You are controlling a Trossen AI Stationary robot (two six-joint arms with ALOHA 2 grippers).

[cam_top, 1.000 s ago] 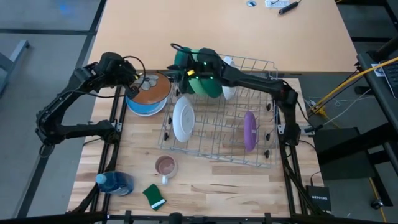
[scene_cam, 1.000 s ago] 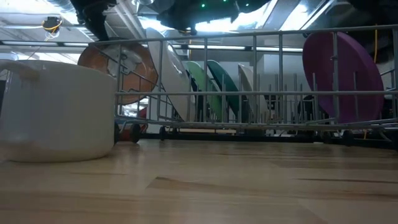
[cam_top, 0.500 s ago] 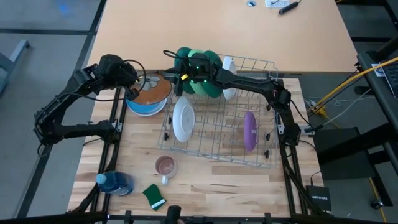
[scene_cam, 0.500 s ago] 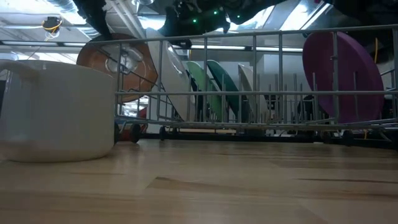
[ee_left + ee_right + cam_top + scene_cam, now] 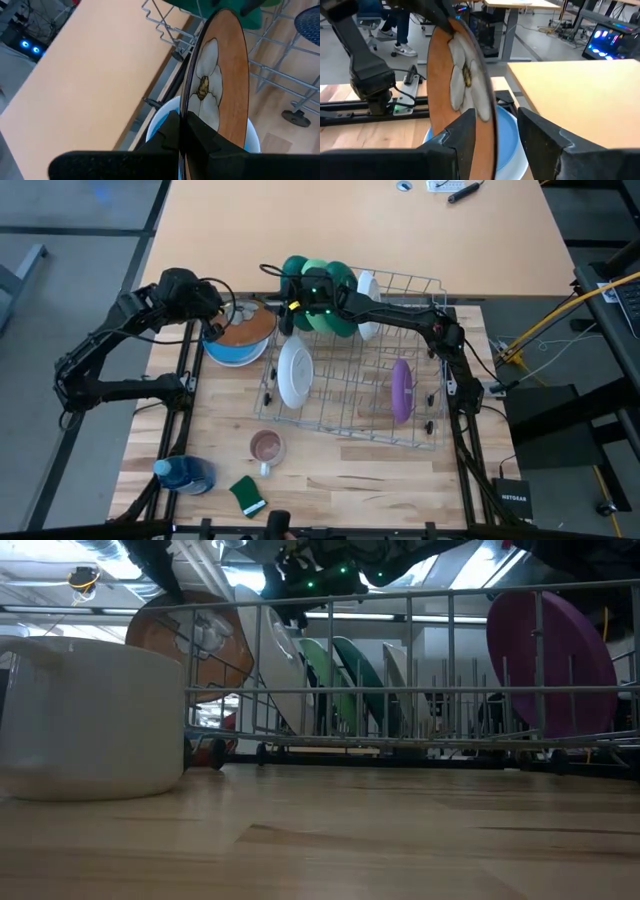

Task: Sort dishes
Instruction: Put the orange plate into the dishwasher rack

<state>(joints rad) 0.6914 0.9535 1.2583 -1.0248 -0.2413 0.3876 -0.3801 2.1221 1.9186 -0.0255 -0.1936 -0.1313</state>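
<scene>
My left gripper [image 5: 215, 320] is shut on a brown plate with a white flower [image 5: 245, 328], which it holds on edge over a blue dish [image 5: 232, 352] left of the wire rack [image 5: 350, 415]. My right gripper [image 5: 284, 304] is open at the plate's far-right side. In the right wrist view its fingers [image 5: 459, 136] stand on either side of the plate's rim [image 5: 489, 107]; I cannot tell whether they touch it. In the rack a white plate [image 5: 295, 372], a purple plate [image 5: 401, 390], green plates [image 5: 325, 315] and a small white plate [image 5: 367, 290] stand on edge. My left gripper pinches the brown plate's rim [image 5: 189, 107] between its two fingers, one on the flowered face and one on the back. The fingers come from the table's left side. The plate stands tilted on edge above the blue dish [image 5: 159, 122]; whether its lower edge rests there is hidden.
A mug with brown inside [image 5: 266, 447], a blue bottle [image 5: 185, 474] and a green sponge [image 5: 247, 496] lie near the front edge. The mug [image 5: 85, 715] fills the low view's left. Bare tabletop lies beyond the rack.
My right gripper has moved down a little, beside the green plates and by the brown plate's rim. The brown plate has stayed about where it was in my left gripper.
</scene>
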